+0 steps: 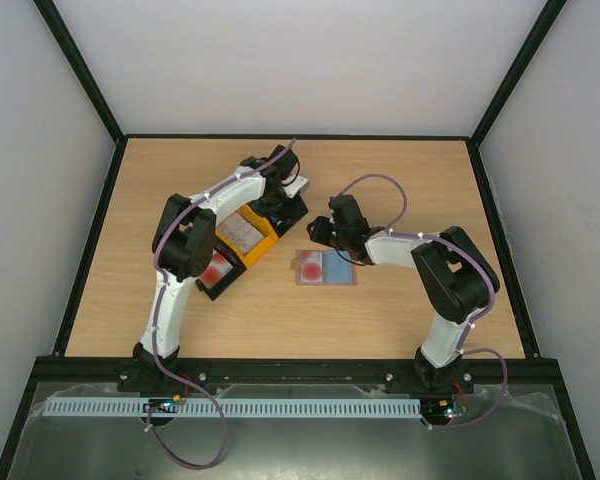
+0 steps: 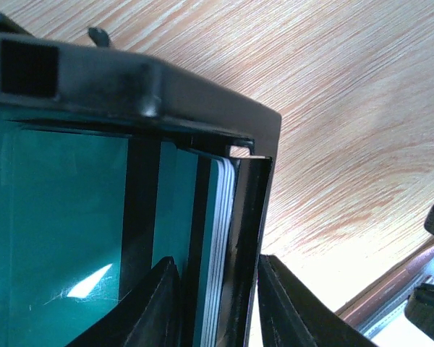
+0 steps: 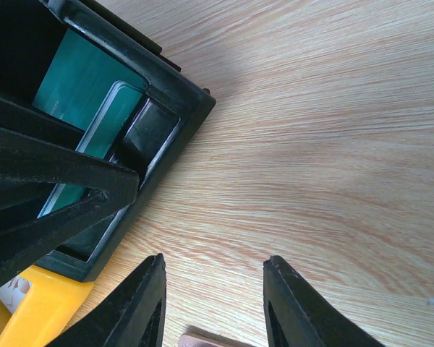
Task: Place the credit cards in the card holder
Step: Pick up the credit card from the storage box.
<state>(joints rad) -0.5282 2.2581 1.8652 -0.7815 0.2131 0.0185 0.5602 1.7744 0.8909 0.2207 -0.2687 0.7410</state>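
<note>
Teal credit cards point(image 2: 58, 217) stand stacked in a black tray point(image 2: 130, 87) at the back. My left gripper point(image 2: 218, 259) straddles the tray's right wall point(image 2: 242, 238) and the stack's white edges point(image 2: 215, 238). One finger point(image 2: 155, 307) is inside over the cards, the other point(image 2: 286, 307) outside the wall, and the jaws stand apart. The card holder point(image 1: 338, 268) lies open mid-table, a red-blotched card point(image 1: 310, 267) in its left half. My right gripper point(image 3: 213, 260) hovers open over bare wood, the holder's corner point(image 3: 202, 340) just below it.
A yellow tray point(image 1: 245, 238) with pale cards sits beside the teal tray point(image 1: 285, 207). Another black tray point(image 1: 217, 272) with red-and-white cards lies nearer the left arm. Seen from the right wrist, the left gripper's fingers point(image 3: 58, 166) cross the teal tray's corner point(image 3: 181, 108).
</note>
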